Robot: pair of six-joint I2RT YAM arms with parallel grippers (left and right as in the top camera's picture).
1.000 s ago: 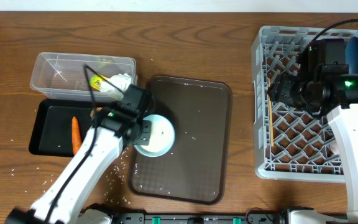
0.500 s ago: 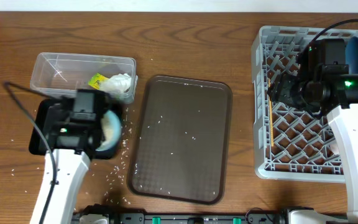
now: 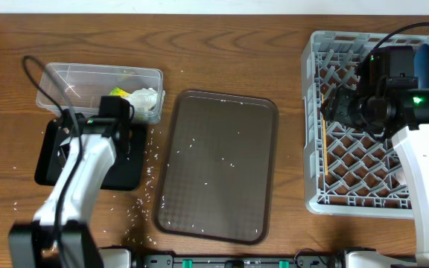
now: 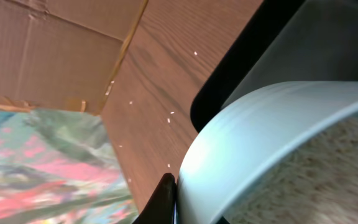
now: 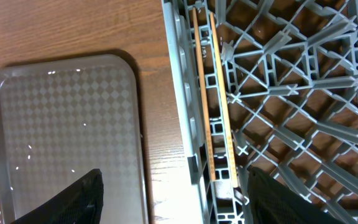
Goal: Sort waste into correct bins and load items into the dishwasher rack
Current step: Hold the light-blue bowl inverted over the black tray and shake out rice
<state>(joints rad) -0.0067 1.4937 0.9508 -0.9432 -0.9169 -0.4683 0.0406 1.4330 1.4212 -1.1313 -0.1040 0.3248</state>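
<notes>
left gripper (image 4: 166, 198): clamped on the white bowl (image 4: 272, 118) rim, tipped over the black tray (image 4: 235, 68)
risk: rice (image 4: 316, 168) probably overshoots the tray edge onto the table (image 4: 160, 93)
right gripper (image 5: 174, 177): open, empty

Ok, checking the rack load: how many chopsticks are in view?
2 chopsticks, side by side in the rack along its edge facing the brown tray: one nearer that edge, one just inside. More may be hidden.

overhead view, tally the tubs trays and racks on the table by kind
clear tub: 1
black tray: 1
brown serving tray: 1
grey rack: 1
total: 4
</notes>
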